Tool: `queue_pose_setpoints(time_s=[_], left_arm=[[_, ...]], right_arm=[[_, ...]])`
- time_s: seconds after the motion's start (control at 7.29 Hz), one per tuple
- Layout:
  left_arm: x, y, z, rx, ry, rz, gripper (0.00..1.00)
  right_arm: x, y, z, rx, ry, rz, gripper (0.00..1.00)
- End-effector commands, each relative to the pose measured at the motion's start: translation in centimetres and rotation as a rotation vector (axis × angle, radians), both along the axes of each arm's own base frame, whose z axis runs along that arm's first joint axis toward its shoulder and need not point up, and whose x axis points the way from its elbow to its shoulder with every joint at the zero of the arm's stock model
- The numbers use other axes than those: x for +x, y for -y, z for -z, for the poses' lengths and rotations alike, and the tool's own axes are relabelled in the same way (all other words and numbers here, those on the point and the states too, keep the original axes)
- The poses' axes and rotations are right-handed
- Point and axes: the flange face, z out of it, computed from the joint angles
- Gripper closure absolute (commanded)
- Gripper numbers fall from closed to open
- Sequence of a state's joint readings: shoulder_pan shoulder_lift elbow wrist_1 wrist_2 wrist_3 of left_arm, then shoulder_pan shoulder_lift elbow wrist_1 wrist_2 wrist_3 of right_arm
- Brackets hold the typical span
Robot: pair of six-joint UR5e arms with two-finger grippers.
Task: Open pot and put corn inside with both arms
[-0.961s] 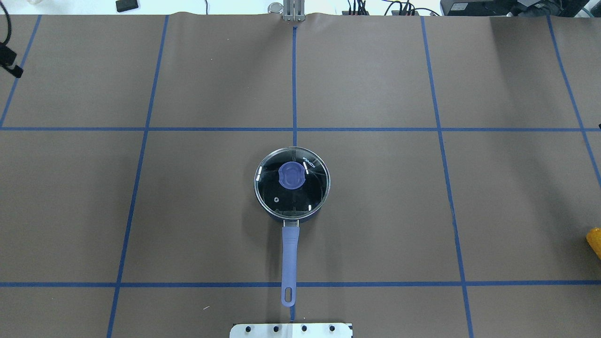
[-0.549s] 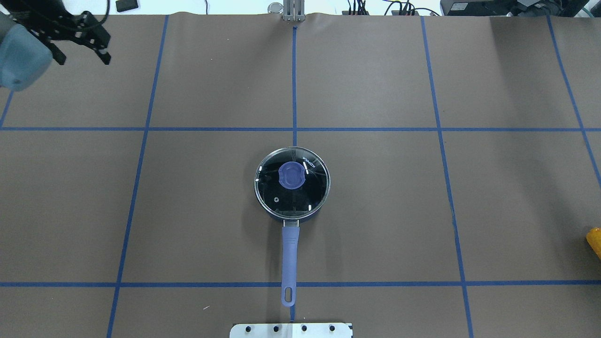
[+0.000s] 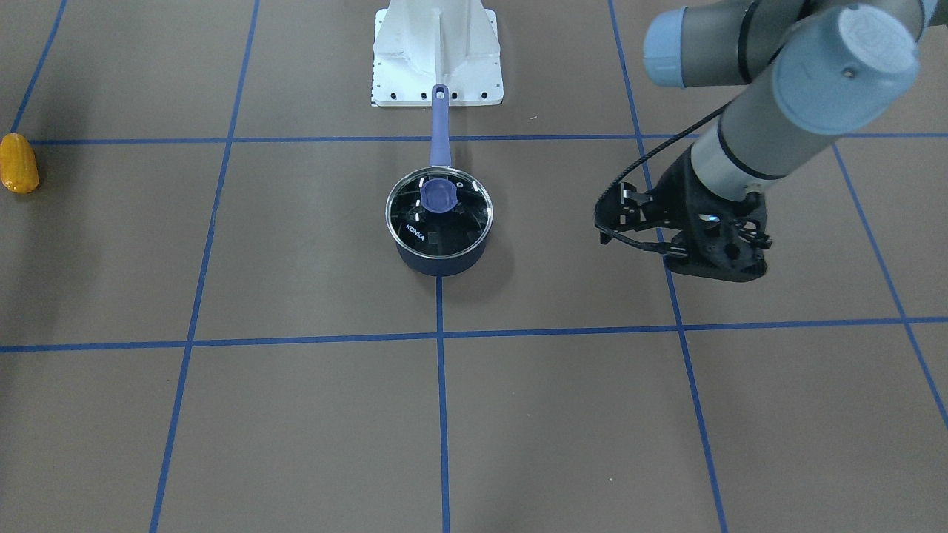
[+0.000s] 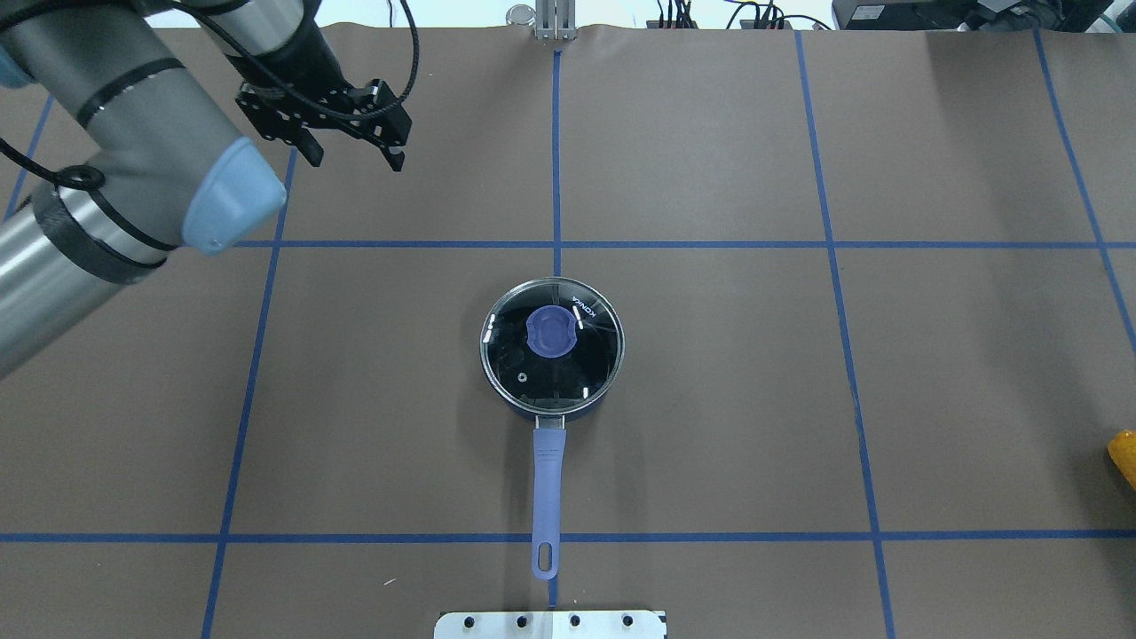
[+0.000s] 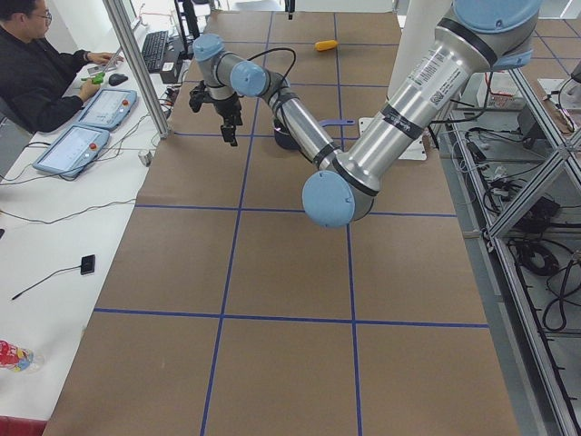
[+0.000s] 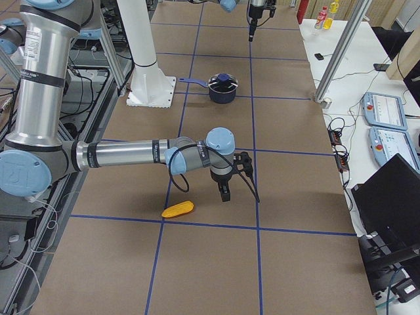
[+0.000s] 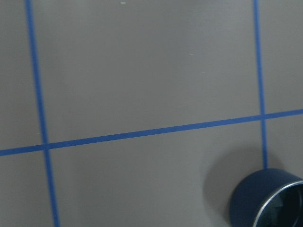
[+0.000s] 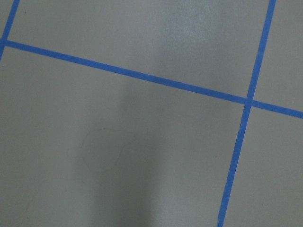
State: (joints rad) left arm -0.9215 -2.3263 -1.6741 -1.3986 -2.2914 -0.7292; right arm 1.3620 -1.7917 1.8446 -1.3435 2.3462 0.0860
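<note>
The dark navy pot (image 4: 548, 410) stands at the table's middle, its lavender handle (image 4: 548, 479) pointing to the robot's base. A clear glass lid (image 4: 519, 359) with a lavender knob (image 4: 551, 330) sits on it. The pot also shows in the front view (image 3: 441, 264) and the left wrist view (image 7: 258, 196). The corn (image 4: 1124, 454) lies at the far right edge, also in the front view (image 3: 18, 163) and the right side view (image 6: 178, 210). My left gripper (image 4: 355, 158) is open and empty, far left of the pot. My right gripper (image 6: 226, 195) hangs just beside the corn; it is open and empty.
Blue tape lines divide the brown table into squares. The white robot base plate (image 4: 550, 624) sits just behind the handle's end. An operator (image 5: 36, 77) sits at a desk beyond the far side of the table.
My left arm has swung in from the far left corner, and its gripper now hangs further right over the table. The pot, lid and corn have not moved.
</note>
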Motion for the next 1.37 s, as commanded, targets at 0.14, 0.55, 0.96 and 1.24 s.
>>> queue_pose_setpoints(time_s=[0.14,0.55,0.96,1.24], left_arm=[[8.2,-3.3,4.7,0.015,0.021,0.033,0.01],[10.0,-5.0,6.8,0.009,0.003,0.022,0.01],[11.6,-6.0,6.6,0.033,0.025,0.022,0.01],[11.6,-6.0,6.4,0.030,0.029,0.022,0.01]], right_arm=[[-2.4,-5.1,-3.8,-0.019,-0.014,0.094,0.01],[-4.6,-7.0,-5.0,-0.044,-0.029,0.171,0.01],[-7.1,-8.1,-6.2,-0.036,-0.097,0.251,0.01],[-7.5,-8.9,-7.0,-0.042,-0.121,0.279,0.01]])
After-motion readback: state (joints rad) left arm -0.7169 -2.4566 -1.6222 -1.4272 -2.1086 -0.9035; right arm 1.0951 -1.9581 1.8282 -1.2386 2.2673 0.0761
